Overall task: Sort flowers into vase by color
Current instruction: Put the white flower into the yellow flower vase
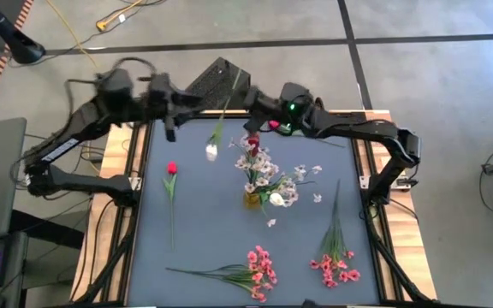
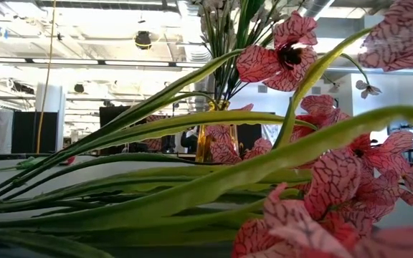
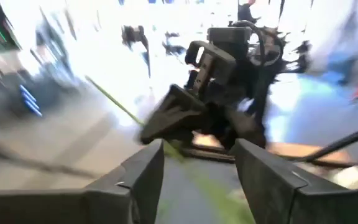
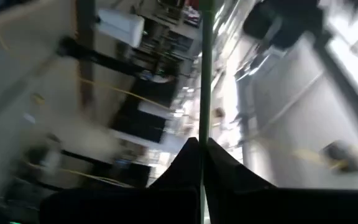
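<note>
Surface: grey desk (image 1: 204, 231) framed in pale wood, with a concrete floor and cables round it in the high view
Vase: small amber vase (image 1: 253, 198) near the middle of the frame, already bristling with pale pink-white blossoms (image 1: 268, 175); a red rosebud (image 1: 252, 142) shows at its upper edge
Handover flower: white bud (image 1: 211, 151) on a long green stem that slants up toward the top centre of the frame, hanging between the two arms
Right gripper (image 4: 201, 152): fingers pressed together on that stem, which runs straight out between them in the right wrist view; probably taking it over so it can be lowered bud-up into the vase
Left gripper (image 3: 197, 158): fingers spread, the stem lying loose in the gap, so it seems to be letting go
Loose flowers: red rosebud stem (image 1: 171, 184) at centre left; two bright pink sprays (image 1: 259, 267) and (image 1: 335, 261) along the lower edge, waiting their turn
</note>
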Robot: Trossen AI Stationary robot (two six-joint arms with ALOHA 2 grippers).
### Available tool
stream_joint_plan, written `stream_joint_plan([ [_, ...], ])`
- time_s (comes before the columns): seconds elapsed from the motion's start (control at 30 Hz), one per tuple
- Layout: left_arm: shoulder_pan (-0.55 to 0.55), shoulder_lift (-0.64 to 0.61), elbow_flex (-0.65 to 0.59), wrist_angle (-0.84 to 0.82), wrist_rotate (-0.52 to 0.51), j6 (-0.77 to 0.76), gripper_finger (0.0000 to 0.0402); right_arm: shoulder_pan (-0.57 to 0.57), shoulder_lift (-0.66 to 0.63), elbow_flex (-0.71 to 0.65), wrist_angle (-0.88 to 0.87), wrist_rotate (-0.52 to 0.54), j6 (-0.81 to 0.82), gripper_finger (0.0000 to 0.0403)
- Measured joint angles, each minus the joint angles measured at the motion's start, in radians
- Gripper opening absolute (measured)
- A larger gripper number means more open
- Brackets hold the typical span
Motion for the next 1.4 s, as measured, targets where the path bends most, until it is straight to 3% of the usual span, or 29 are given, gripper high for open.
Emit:
stream_joint_plan([
  [0.13,-0.012,-0.073,0.001,-0.007,-0.111,0.306,0.0191,-0.044,-0.020,0.092,-0.197,-0.003,0.243,0.0032],
  [0.27,-0.014,-0.093,0.001,-0.037,-0.195,0.511,0.0189,-0.071,-0.016,0.161,-0.306,-0.003,0.539,0.0031],
  [0.37,-0.014,-0.081,0.001,-0.073,-0.232,0.593,0.0188,-0.081,-0.018,0.207,-0.353,-0.014,0.703,0.0027],
  [0.47,-0.009,-0.046,0.001,-0.070,-0.234,0.573,0.0188,-0.086,-0.018,0.239,-0.389,-0.055,0.912,0.0028],
  [0.53,0.010,-0.022,0.000,-0.050,-0.148,0.560,0.0187,-0.097,-0.017,0.260,-0.429,-0.143,1.044,0.0029],
  [0.67,0.038,0.022,-0.020,0.087,0.013,0.509,0.0187,-0.151,-0.017,0.293,-0.456,-0.416,1.325,0.0026],
  [0.83,0.042,0.062,-0.133,0.307,0.040,0.470,0.0187,-0.230,-0.007,0.288,-0.455,-0.657,1.595,0.0027],
  [0.9,0.042,0.071,-0.168,0.416,0.067,0.436,0.0187,-0.251,-0.007,0.271,-0.455,-0.709,1.648,0.0029],
  [1.03,0.033,0.111,-0.197,0.582,0.088,0.361,0.0187,-0.249,-0.007,0.233,-0.439,-0.713,1.664,0.0029],
  [1.27,0.019,0.238,-0.205,0.742,0.081,0.267,0.0187,-0.212,-0.007,0.202,-0.417,-0.715,1.665,0.0032],
  [1.4,0.017,0.277,-0.205,0.811,0.127,0.242,0.0187,-0.199,-0.007,0.202,-0.419,-0.715,1.664,0.0030],
])
